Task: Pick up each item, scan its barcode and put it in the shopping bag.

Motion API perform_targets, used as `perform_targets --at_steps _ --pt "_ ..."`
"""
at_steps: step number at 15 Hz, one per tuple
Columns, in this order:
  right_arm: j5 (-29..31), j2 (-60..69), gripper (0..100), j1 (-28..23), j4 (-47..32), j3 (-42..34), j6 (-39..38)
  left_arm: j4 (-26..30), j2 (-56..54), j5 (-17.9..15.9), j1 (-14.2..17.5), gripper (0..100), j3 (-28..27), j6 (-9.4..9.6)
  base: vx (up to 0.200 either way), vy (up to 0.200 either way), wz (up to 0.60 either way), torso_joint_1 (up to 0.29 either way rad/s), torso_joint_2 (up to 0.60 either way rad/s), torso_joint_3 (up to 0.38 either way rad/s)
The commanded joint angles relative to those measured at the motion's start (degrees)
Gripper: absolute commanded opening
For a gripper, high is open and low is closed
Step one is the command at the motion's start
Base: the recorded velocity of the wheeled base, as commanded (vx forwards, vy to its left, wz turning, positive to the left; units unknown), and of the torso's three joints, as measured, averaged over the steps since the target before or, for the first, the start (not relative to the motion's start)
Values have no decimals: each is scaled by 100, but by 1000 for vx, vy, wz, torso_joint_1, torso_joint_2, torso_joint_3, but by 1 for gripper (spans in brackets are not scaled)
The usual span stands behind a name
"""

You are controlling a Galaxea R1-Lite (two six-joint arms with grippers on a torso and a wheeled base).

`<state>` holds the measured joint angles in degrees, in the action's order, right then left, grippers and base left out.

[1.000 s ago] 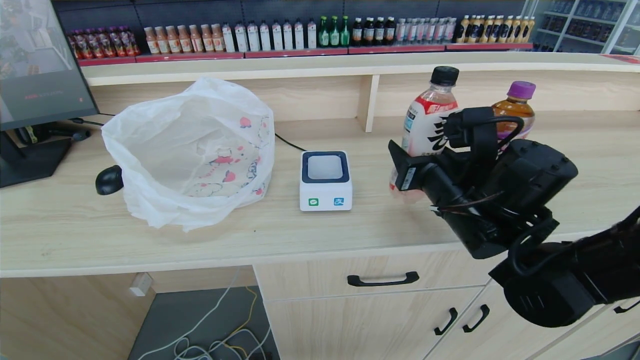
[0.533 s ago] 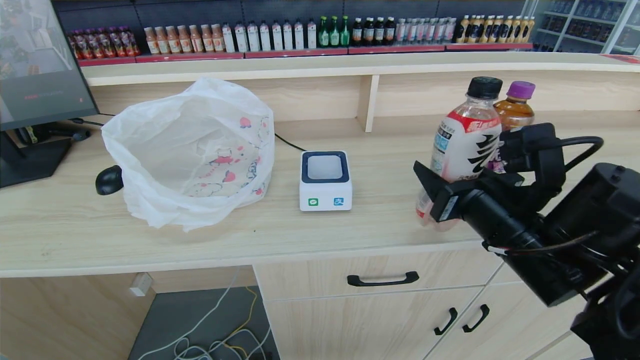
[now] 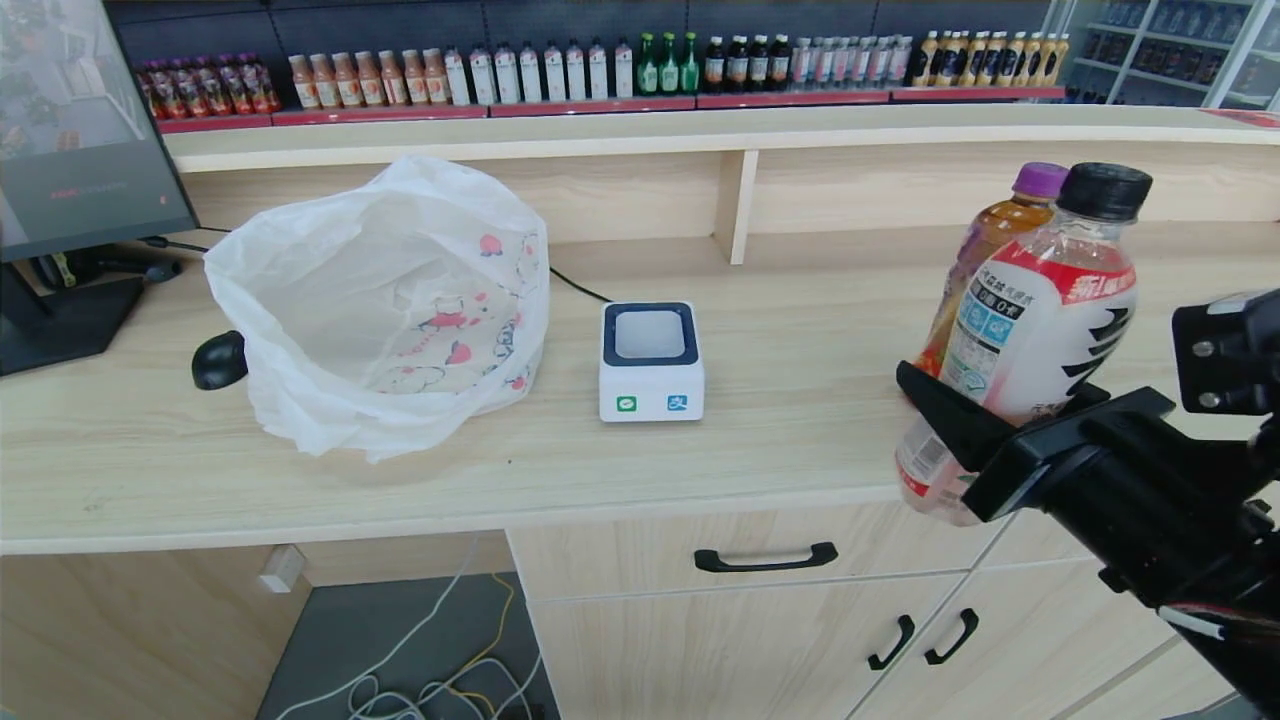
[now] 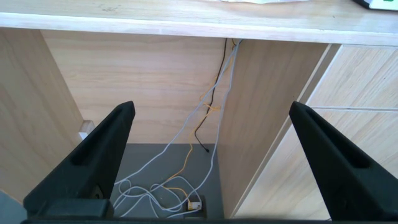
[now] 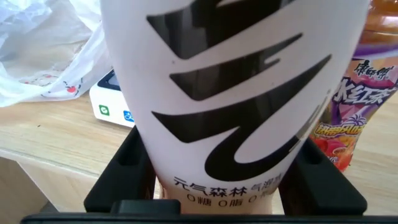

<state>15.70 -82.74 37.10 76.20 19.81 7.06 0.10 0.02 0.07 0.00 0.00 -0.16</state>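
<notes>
My right gripper (image 3: 985,440) is shut on a clear drink bottle (image 3: 1030,330) with a black cap and a white, red and black label, held upright in the air over the counter's front right edge. Its label spans the right wrist view (image 5: 230,93), between my gripper's black fingers (image 5: 121,174). Behind it an amber bottle (image 3: 985,245) with a purple cap stands on the counter (image 3: 760,420), seen again as the amber bottle (image 5: 364,93) from the right wrist. The white scanner (image 3: 651,362) sits mid-counter. The open white shopping bag (image 3: 385,300) stands left of it. My left gripper (image 4: 211,162) hangs open in front of the counter.
A monitor (image 3: 80,130) and a black mouse (image 3: 218,360) are at the counter's left. A raised shelf (image 3: 700,130) runs along the back, with drink racks behind. Drawers with black handles (image 3: 765,560) are under the counter, and loose cables (image 4: 180,180) lie on the floor.
My right gripper has carried the black-capped bottle rightward and toward the front edge, lifting it off the counter. It now stands in front of the amber bottle. The left arm is unchanged.
</notes>
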Motion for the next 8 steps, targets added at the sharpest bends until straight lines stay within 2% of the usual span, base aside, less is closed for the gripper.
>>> perform_targets --at_steps 1,4,8 --pt "-6 214 0 87 0 -56 -3 -1 -2 1 0 100 0 -2 0 0 0 0 0 0" --pt "-50 267 0 96 0 -3 -99 -1 -2 1 0 100 0 -2 0 0 0 0 0 0" --pt "-1078 311 0 87 0 -56 -618 -1 -2 1 0 100 0 -2 0 0 0 0 0 0"
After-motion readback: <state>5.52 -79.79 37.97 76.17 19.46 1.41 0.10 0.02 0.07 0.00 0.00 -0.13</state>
